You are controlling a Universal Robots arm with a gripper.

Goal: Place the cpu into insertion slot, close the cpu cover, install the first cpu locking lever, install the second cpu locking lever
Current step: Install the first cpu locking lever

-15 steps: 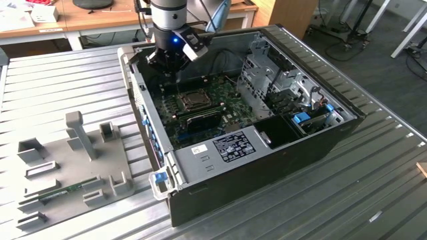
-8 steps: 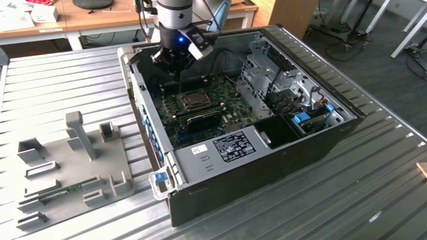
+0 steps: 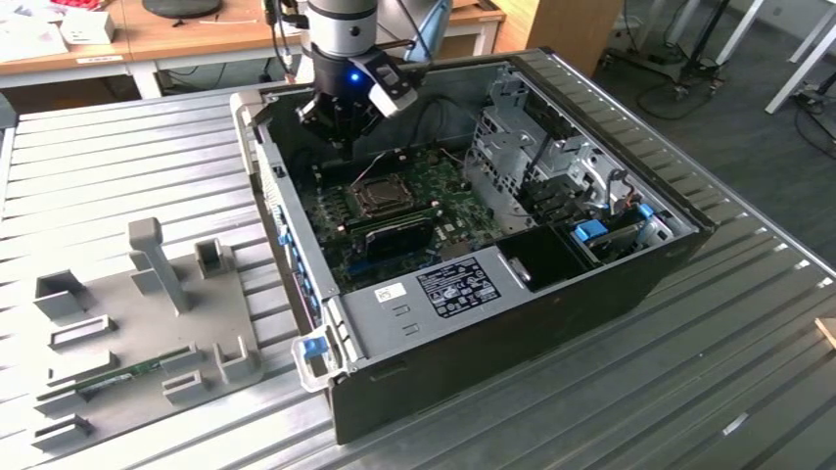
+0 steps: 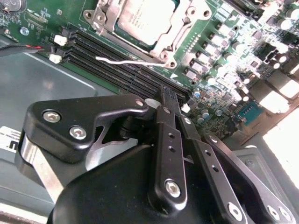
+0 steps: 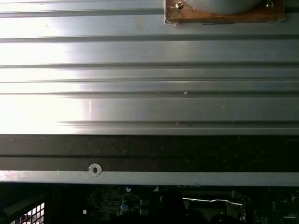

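The cpu lies inside the largest thing on my ribbed metal bench (image 3: 117, 166): the open computer case (image 3: 549, 323), laid on its side with its far corner inside the picture in the exterior view. On the exterior view's left sits a grey fixture plate (image 3: 144, 323) with uprights. Inside the case I see the green motherboard (image 3: 451, 186), and the insertion slot (image 3: 380, 196) shows there as a dark square in a silvery ring, too small for me to read its contents. The claw (image 3: 343, 147) hangs over the board's far end, near the case wall and apart from the slot. In the second wrist view the claw (image 4: 167, 95) looks closed, its tips drawn together on nothing, though its own black links hide much of the board beneath. Past the tips and across the long black memory slots (image 4: 103, 51), the cpu cover (image 4: 174, 32) appears to lie down around the cpu (image 4: 145, 16), whose far part is cut off. A thin silvery lever (image 4: 126, 60) juts out loose over the memory slots. In the first wrist view the board is in deep shadow, hard to make out.
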